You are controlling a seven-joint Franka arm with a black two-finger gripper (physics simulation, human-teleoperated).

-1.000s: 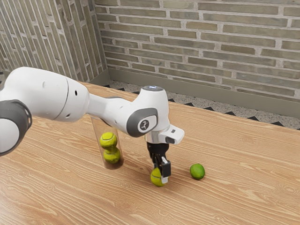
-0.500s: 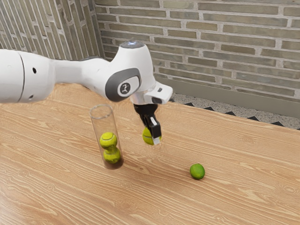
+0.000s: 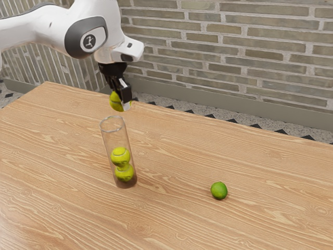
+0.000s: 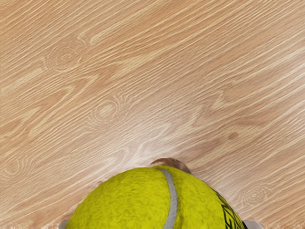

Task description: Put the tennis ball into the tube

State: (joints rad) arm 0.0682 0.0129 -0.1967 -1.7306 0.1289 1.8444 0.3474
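High above the table, my gripper (image 3: 123,102) is shut on a yellow-green tennis ball (image 3: 116,102), a little above the tube's mouth in the exterior view. The clear tube (image 3: 113,136) stands upright on the table, two tennis balls stacked in its lower part, the upper one (image 3: 120,156) resting over the lower one (image 3: 124,173). In the wrist view the held ball (image 4: 143,200) is large at the lower edge, hiding most of what lies beneath it; a small brownish curved edge (image 4: 172,163) shows just past it.
A green lime (image 3: 219,190) lies on the wooden table (image 3: 171,219), off toward the exterior view's right from the tube. Brick walls (image 3: 234,57) rise behind the table.
The ball was lifted off the table in my gripper and carried up and toward the exterior view's left, over to the tube. Tube and lime have stayed put.
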